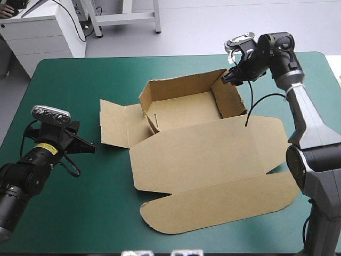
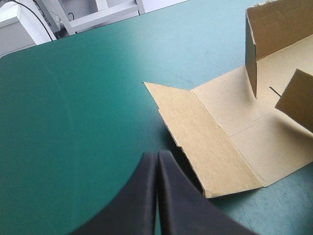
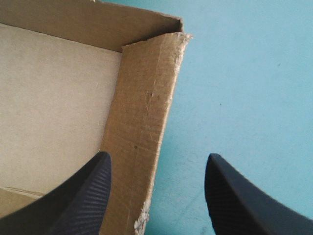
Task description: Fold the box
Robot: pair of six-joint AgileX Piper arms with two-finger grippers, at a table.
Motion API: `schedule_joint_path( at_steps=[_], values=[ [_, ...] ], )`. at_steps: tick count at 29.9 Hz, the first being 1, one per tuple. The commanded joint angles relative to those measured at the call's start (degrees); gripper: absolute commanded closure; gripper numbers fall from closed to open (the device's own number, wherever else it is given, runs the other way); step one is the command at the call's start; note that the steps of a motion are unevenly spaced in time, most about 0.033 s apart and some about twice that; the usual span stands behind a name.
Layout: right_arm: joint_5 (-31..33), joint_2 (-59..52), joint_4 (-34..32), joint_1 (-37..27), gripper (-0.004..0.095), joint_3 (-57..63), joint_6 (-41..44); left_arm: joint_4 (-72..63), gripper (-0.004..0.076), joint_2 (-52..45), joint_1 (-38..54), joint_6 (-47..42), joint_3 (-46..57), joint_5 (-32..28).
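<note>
Box [image 1: 213,154] sits mid-table [image 1: 74,85], tray walls up on the far side and lid flat toward me; my right jaws, spread, straddle its right wall [image 3: 142,127], while my left jaws, pressed together, point toward the flat left flap [image 2: 210,147] nearby.

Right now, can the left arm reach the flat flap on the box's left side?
Probably yes: the left gripper, shut, points toward the flap lying flat close ahead, with only bare teal-green cover between them.
</note>
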Motion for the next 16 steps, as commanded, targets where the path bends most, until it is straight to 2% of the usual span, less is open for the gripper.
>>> schedule_joint_path(
  at_steps=[1, 9, 16],
  values=[
    [0.4, -5.74, -0.55, -0.16, 0.0377, -2.01, -0.06, -0.54, 0.0732, -0.79, -0.16, -0.03, -1.53, -3.67],
    [0.4, -4.46, -1.13, -0.16, 0.0377, -1.79, 0.49, -0.54, 0.0732, -0.79, -0.16, -0.03, -1.53, -3.67],
    [0.4, 1.29, 0.27, -0.16, 0.0379, -1.79, 1.91, -0.54, 0.0732, -0.79, -0.16, -0.03, -1.53, -3.67]
  ],
)
